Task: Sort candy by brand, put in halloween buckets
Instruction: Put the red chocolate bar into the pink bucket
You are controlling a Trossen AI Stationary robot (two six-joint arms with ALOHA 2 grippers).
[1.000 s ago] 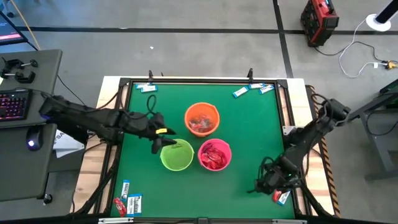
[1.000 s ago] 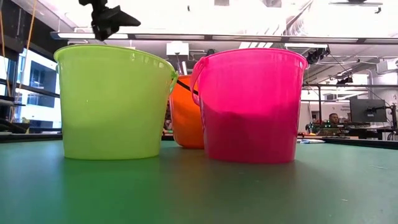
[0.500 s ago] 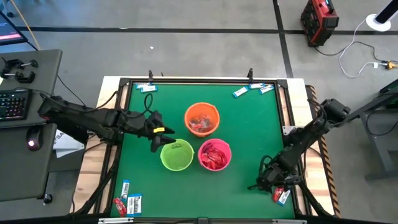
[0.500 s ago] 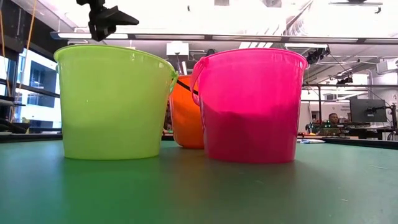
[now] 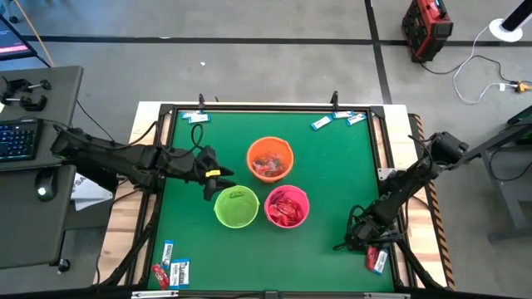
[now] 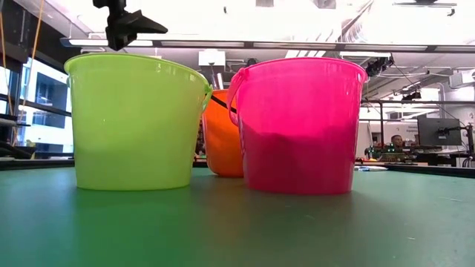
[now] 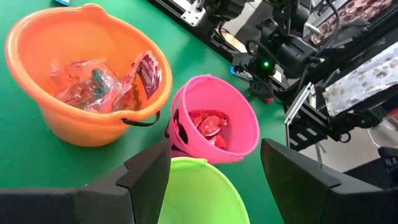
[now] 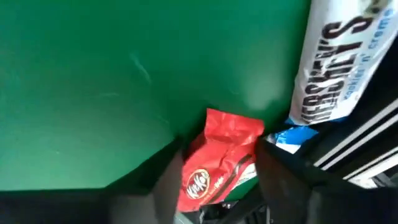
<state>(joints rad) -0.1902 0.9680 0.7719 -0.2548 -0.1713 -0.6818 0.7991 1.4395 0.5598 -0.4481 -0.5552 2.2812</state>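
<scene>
Buckets sit clustered mid-table in my overhead view: three small round plastic pails, the orange bucket [image 5: 270,159] behind, the lime green bucket [image 5: 236,207] and the hot pink bucket [image 5: 288,207] side by side in front of it, close enough that either arm can reach any brand's bin, I judge. My left gripper [image 5: 213,184] hangs just above the green bucket's rim on its outer side, while my right gripper [image 5: 369,242] is down at the table's near corner, well apart from the green bucket, over a red wrapped candy [image 5: 371,253] and a blue-and-white wrapped bar [image 5: 379,262]. Counting loose candy from above: three blue-and-white pieces by the far rail beyond the orange bucket, two more near the far left corner, and about three at the near left corner; I cannot count those inside the buckets. In the table-level view the green bucket [image 6: 135,122] and pink bucket [image 6: 298,126] stand upright, touching or nearly so, the orange one [image 6: 221,141] showing between them, and my left gripper [image 6: 128,24] hovers over the green rim. From my left wrist, the fingers [image 7: 144,175] stand wide apart and empty above the green bucket; the orange bucket holds clear-wrapped pieces, the pink one red pieces. From my right wrist, the fingers [image 8: 169,183] straddle the red candy [image 8: 221,158] and look partly closed around it, though I cannot tell if it is pinched yet; the blue-and-white bar [image 8: 339,65] lies just beside it.
</scene>
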